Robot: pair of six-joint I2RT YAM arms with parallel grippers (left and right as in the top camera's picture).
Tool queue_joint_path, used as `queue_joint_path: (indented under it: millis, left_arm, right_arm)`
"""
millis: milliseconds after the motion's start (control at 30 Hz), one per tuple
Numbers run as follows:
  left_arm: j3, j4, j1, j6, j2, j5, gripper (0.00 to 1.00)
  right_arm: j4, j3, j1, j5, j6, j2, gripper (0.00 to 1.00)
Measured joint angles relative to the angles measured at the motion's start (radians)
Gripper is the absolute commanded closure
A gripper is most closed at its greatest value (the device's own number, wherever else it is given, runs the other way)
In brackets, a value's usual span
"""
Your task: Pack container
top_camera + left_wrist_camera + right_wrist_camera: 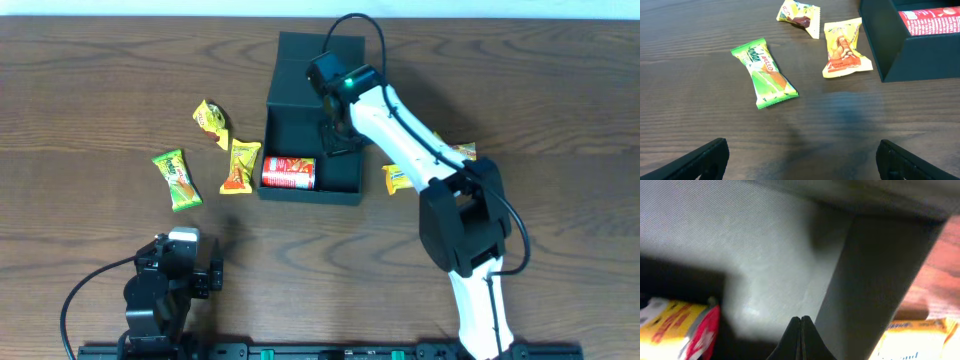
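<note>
container point(290, 135) point(890, 45): dark box at the far middle of the counter point(100, 100); flap lid thrown open on the far side; compartment facing up
inside it: red chip can point(288, 173) point(932, 22) lying on its side in the near-left corner, along the front wall; the rest of the floor bare
right tool point(335, 135) point(801, 330): reaching down into the container from the right; fingers pressed together with nothing between them; tips close to the grey floor, beside the right wall; contact with the floor cannot be told
beside the container, left: orange-and-yellow packet point(240, 166) point(844, 47) just beside the left wall; crumpled yellow packet point(211, 120) farther back; green packet point(176, 180) point(765, 74) farther left; all flat on the counter
beside the container, right: yellow packet point(398, 178) point(912, 340) near the right wall, partly under the right arm; another yellow one point(462, 152) behind the arm, mostly hidden
left tool point(802, 162): low at the near-left of the counter, well apart from the container; fingers spread wide, holding nothing; facing the green packet
</note>
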Motion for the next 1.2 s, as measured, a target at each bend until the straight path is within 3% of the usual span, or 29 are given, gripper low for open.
queue_joint_path:
  millis: [967, 1200]
  left_arm:
    - [0.0, 0.0, 0.0, 0.0, 0.0, 0.0, 0.05]
    - [0.0, 0.0, 0.0, 0.0, 0.0, 0.0, 0.05]
  right_arm:
    - [0.291, -0.009, -0.021, 0.19, -0.11, 0.062, 0.99]
    - [0.257, -0.009, -0.02, 0.192, -0.131, 0.062, 0.99]
